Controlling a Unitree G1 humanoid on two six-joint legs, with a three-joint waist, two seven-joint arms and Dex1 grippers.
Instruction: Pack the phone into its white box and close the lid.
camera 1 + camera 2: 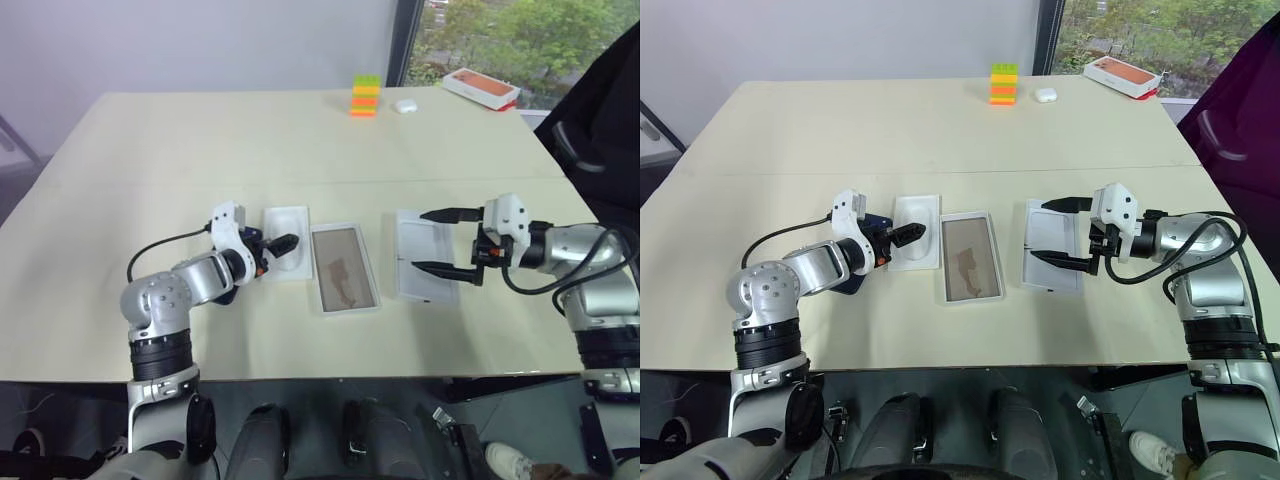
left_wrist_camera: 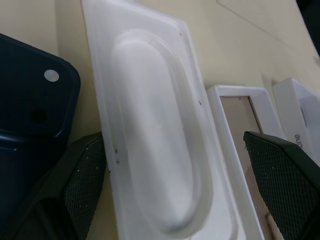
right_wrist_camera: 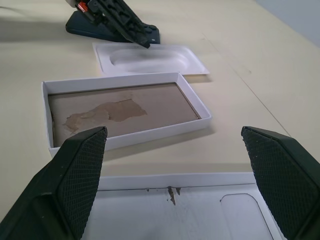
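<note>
The phone (image 2: 30, 100) lies dark navy and back up on the table, partly hidden under my left arm, with its camera corner showing. My left gripper (image 1: 277, 250) is open over a flat white insert (image 2: 155, 125) with an oval recess, one finger on each side of it. Just right of the insert sits the white box (image 1: 345, 268), its tan floor bare. The lid (image 1: 415, 240) lies further right, white inside facing up. My right gripper (image 1: 443, 240) hovers open over the lid, holding nothing.
At the table's far edge stand a stack of coloured bricks (image 1: 363, 97), a small white case (image 1: 404, 104) and an orange-topped box (image 1: 480, 88). A dark chair (image 1: 600, 110) stands at the right. The table's front edge runs just behind both arms.
</note>
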